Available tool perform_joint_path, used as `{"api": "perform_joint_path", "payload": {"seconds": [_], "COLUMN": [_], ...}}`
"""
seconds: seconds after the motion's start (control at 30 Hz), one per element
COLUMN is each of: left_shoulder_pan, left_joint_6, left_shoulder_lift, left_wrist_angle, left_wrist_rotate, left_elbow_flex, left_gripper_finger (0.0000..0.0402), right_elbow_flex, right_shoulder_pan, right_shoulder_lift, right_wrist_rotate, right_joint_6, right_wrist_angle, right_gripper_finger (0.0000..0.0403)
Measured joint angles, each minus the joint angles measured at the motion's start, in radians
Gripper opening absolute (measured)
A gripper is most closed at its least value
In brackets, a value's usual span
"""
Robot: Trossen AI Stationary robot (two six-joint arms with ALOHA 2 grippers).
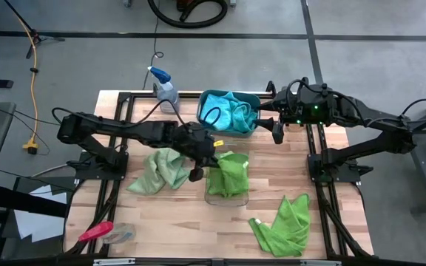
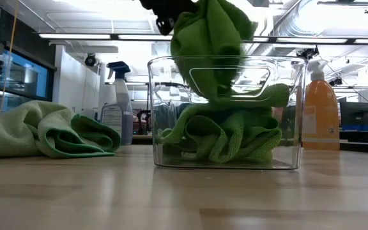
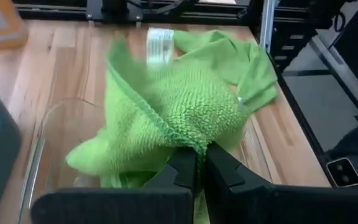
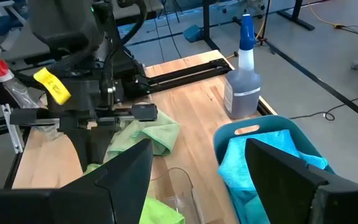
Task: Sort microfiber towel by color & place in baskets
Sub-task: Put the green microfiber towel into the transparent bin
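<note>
Lime-green microfiber towel (image 1: 230,171), at centre frame, hangs limp from the left gripper (image 1: 196,172) into the clear bin (image 2: 227,114): light, soft, easily bunched, probably best pinched at a fold or corner. The left fingers (image 3: 224,169) are clamped on a fold; the right gripper (image 1: 278,131), fingers wide apart and empty, hovers beside the teal tub (image 1: 207,99), which holds blue towels (image 1: 235,112).

2 black arms (image 1: 132,131), green wrist light, yellow tag.
</note>
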Motion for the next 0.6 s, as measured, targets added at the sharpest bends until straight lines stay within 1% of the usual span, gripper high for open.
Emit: {"api": "perform_joint_path", "payload": {"seconds": [0.07,0.13,0.2,0.37,0.5,0.6], "left_shoulder_pan": [0.000,0.000,0.000,-0.004,-0.004,-0.003], "left_joint_6": [0.015,0.030,0.045,0.130,0.186,0.214], "left_shoulder_lift": [0.022,0.048,0.089,0.205,0.297,0.354], "left_wrist_angle": [0.029,-0.015,-0.040,-0.195,-0.280,-0.314], "left_wrist_rotate": [0.003,0.003,0.002,-0.006,-0.068,-0.097], "left_elbow_flex": [0.004,0.017,0.057,0.184,0.285,0.331], "left_gripper_finger": [0.0000,0.0000,0.0000,0.0000,0.0000,0.0000], "right_elbow_flex": [0.000,0.000,0.000,0.000,0.000,0.000], "right_shoulder_pan": [0.000,0.000,0.000,0.000,0.000,0.000], "right_shoulder_lift": [0.000,0.000,0.000,0.000,0.000,0.001], "right_wrist_rotate": [0.000,0.000,0.000,0.000,0.000,0.001], "right_joint_6": [0.000,0.000,0.000,0.000,0.001,0.000], "right_wrist_angle": [0.000,0.002,0.005,0.006,0.006,0.006], "right_gripper_finger": [0.0256,0.0256,0.0256,0.0256,0.0256,0.0256]}}
